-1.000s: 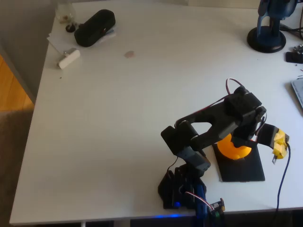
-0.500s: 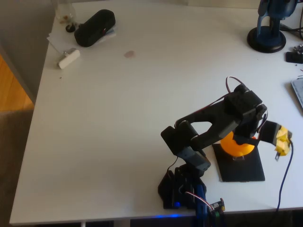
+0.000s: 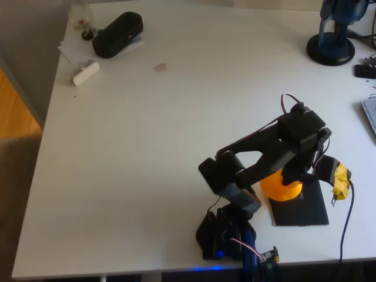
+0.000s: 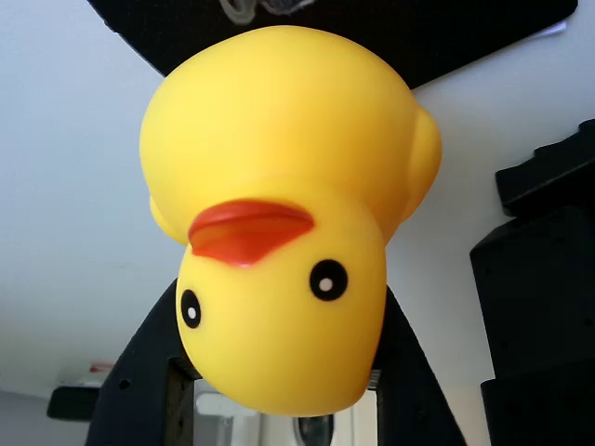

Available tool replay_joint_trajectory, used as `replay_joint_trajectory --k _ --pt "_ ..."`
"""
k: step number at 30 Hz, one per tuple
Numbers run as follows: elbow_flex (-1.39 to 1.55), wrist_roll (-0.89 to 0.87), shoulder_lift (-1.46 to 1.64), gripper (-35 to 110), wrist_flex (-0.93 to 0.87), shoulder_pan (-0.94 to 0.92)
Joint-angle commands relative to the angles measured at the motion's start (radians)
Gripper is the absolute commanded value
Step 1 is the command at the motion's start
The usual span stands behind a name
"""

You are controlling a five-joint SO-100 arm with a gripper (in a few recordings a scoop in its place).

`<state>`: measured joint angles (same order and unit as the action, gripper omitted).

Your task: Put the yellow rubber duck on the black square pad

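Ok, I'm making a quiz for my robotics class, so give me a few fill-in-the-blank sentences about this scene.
1. The duck held in the jaws is coloured ____.
2. The duck's beak is coloured ____.
3. In the overhead view, the square pad under the arm is coloured ____.
4. In the overhead view, the black pouch lies near the table's top ____ corner.

Missing words: yellow; orange; black; left

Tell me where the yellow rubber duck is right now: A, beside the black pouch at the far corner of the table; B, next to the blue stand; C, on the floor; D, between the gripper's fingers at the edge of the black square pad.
D: in the wrist view the yellow rubber duck sits between the gripper fingers, and overhead it is at the left edge of the black square pad.
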<state>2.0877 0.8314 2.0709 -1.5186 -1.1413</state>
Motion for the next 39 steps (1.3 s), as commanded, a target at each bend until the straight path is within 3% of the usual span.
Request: replay_joint_trajectory --k 1,18,39 --pt "-0.037 0.014 0.095 10 -0.032 -0.008" --pt "-0.025 0.017 0.192 10 -0.026 -0.186" --pt "-0.026 0.017 0.014 12 0.043 -0.176"
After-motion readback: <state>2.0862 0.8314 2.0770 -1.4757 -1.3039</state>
